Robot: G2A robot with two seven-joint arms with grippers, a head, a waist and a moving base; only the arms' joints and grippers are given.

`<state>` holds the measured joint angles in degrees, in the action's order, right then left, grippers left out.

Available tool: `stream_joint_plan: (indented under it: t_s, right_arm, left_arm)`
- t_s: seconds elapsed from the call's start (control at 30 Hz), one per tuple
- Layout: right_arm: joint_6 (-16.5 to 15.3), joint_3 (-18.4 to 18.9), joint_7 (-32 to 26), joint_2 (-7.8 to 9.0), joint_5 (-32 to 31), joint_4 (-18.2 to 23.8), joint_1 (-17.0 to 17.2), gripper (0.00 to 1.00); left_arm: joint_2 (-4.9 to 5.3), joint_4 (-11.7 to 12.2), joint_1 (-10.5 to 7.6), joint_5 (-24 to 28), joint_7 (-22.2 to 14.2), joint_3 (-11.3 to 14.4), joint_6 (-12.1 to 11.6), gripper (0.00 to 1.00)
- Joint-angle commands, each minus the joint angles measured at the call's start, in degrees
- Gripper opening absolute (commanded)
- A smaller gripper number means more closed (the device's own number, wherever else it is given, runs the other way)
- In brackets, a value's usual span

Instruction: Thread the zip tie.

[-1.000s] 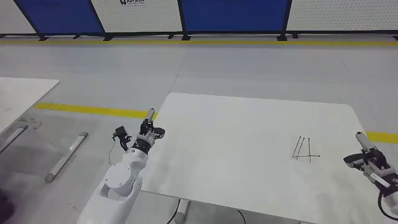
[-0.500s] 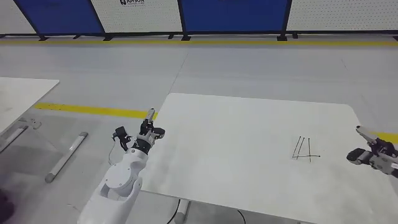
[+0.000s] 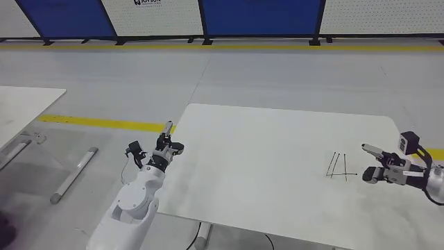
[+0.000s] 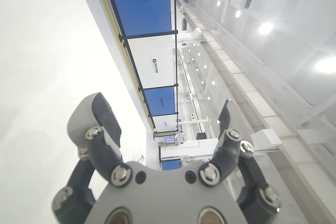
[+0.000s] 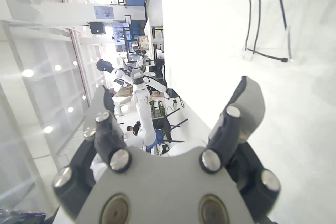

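Left gripper hangs at the table's left edge, fingers spread with nothing between them. Its arm rises from below the near corner and points away toward the back wall. The table is white and matte; around it lies a grey floor with a yellow line, and blue and white panels close off the room behind. Toward the right side lie the ties, four black ones flat on the top (three nearly side by side, one across their ends). The right gripper sits near them at the right edge, apart from them, fingers wide and empty. Its arm comes in from the right, pointing left at the ties.
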<state>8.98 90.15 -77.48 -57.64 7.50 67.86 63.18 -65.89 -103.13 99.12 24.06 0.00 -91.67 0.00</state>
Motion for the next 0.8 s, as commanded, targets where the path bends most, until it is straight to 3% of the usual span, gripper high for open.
stream_joint_plan:
  t_s: [0.0, 0.5, 0.63, 0.77]
  right_arm:
    - [-2.2, -0.5, 0.9, 0.08, -0.5, -1.6, 0.2, 1.00]
    - [-2.2, -0.5, 0.9, 0.08, -0.5, -1.6, 0.2, 1.00]
    - [-7.4, 1.8, -2.2, 0.58, 5.3, -3.9, 2.9, 1.00]
    - [-10.5, -0.8, -2.2, 2.56, 8.9, -4.6, 4.2, 1.00]
  left_arm:
    - [0.00, 0.0, 0.00, 0.0, 0.0, 0.0, 0.0, 1.00]
    - [0.00, 0.0, 0.00, 0.0, 0.0, 0.0, 0.0, 1.00]
    - [0.00, 0.0, 0.00, 0.0, 0.0, 0.0, 0.0, 1.00]
    - [0.00, 0.0, 0.00, 0.0, 0.0, 0.0, 0.0, 1.00]
